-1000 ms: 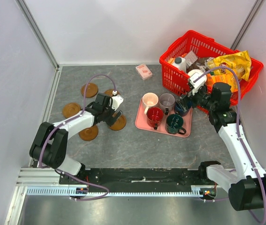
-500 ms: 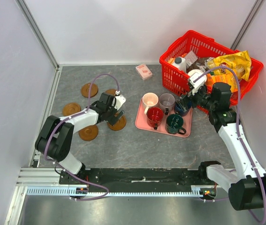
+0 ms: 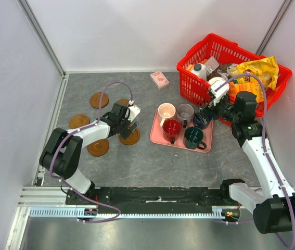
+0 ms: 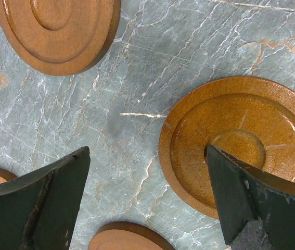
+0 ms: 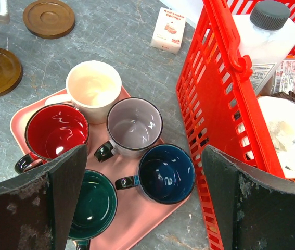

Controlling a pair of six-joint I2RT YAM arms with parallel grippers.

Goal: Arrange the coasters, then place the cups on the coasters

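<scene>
Several brown coasters lie on the left of the table: one at the back [image 3: 99, 99], one to the left [image 3: 78, 121], one in front [image 3: 98, 147] and one [image 3: 130, 136] beside my left gripper [image 3: 122, 123]. In the left wrist view that gripper [image 4: 147, 156] is open low over bare table, its right finger above a coaster [image 4: 238, 143]. The cups stand on a pink tray [image 3: 156, 136]: cream [image 5: 92, 86], red [image 5: 56, 130], grey [image 5: 134, 125], navy [image 5: 166, 172] and green [image 5: 90, 211]. My right gripper [image 5: 143, 153] hangs open above the navy cup.
A red basket [image 3: 191, 83] full of goods stands at the back right, close beside the tray and my right gripper. A small pink box [image 3: 159, 79] lies behind the tray. Walls close in the table on the left, back and right.
My left gripper has shifted a little to the right, over the coasters, still open. The right arm has not moved.
</scene>
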